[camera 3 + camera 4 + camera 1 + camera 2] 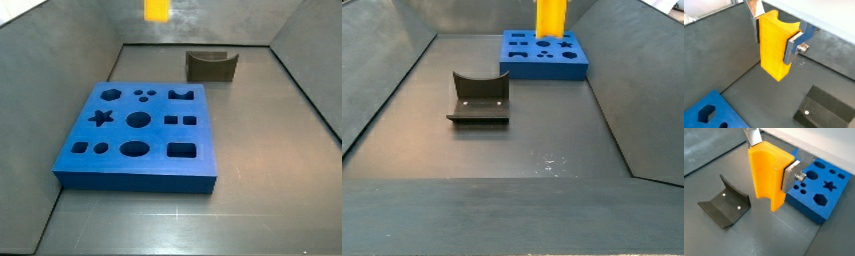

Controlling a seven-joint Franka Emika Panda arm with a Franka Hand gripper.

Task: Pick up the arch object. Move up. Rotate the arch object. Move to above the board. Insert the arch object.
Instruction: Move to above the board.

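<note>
Right up at the wrist cameras we've got the arch object [767, 175] clamped upright in the gripper [777, 31], silver fingers [792, 175] pressed on both sides. It's hanging clear of the floor, high up in both side views [552, 17]. Below it sits the board [140, 135] flat on the floor, and the fixture [477, 98] stands apart from it.

Gripper [769, 159]: flat silver plate fingers [795, 46], round silver screw on one plate.
</note>
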